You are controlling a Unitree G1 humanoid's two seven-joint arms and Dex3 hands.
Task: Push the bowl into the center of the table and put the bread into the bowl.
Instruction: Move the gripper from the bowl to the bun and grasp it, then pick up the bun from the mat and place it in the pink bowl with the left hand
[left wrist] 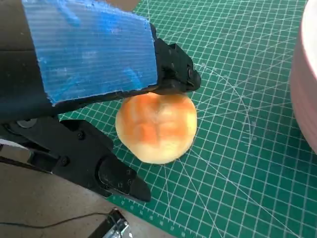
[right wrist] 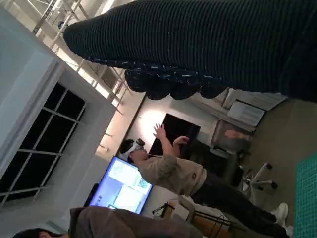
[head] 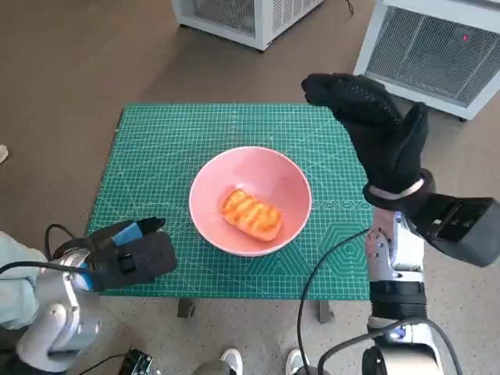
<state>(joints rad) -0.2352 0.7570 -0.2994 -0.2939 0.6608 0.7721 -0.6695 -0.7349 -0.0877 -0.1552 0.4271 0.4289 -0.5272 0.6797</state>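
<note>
Head view: bowl [head: 250, 201] sits at the tabletop [head: 156, 141] centre with one bread [head: 251, 212] inside; the task is still under way. The left robot hand [head: 129, 254] at the near-left corner brackets a second bread [left wrist: 156, 126], grip uncertain. The right robot hand [head: 371, 129] is raised, holding nothing, fingers apart

left hand [head: 129, 254]: black, blue tape over its back
right hand [head: 375, 129]: black knitted glove
forearms: pale, black cables
</note>
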